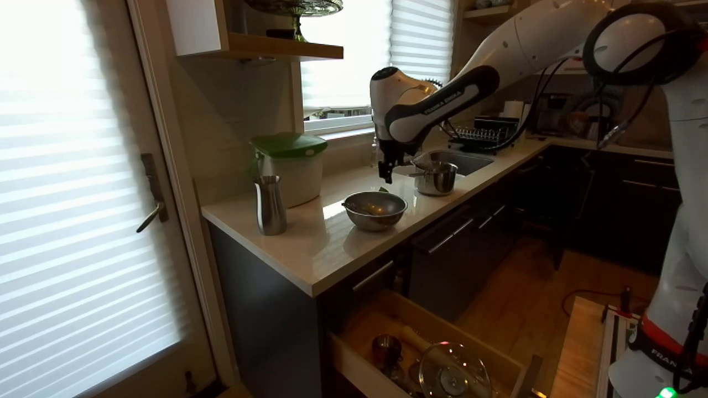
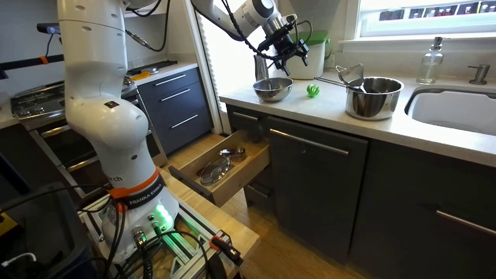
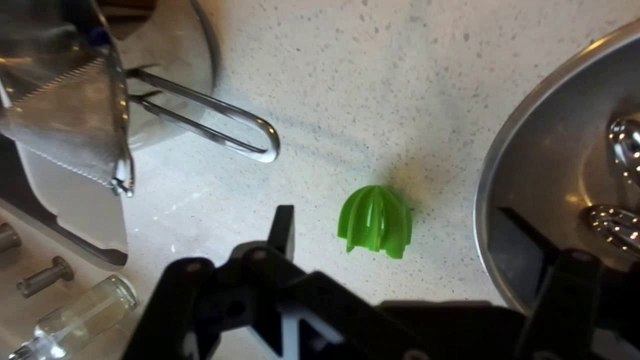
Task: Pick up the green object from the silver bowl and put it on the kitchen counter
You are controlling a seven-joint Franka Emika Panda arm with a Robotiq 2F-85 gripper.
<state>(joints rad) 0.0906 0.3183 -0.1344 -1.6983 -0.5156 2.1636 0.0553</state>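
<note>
My black two-fingered hand (image 2: 296, 68) hangs spread wide above the pale speckled surface (image 3: 325, 90); the bright-green ribbed dome-shaped object (image 3: 375, 220) rests on it, near the shiny round metal bowl (image 3: 530, 155).

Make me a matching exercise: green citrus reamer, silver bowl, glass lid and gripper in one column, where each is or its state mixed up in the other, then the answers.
1. green citrus reamer
2. silver bowl
3. glass lid
4. gripper

A. lying in the open drawer
B. hovering open, nothing grasped
C. on the kitchen counter, between bowl and saucepan
D. has metal utensils inside

Right pairs: 1-C, 2-D, 3-A, 4-B.
</note>
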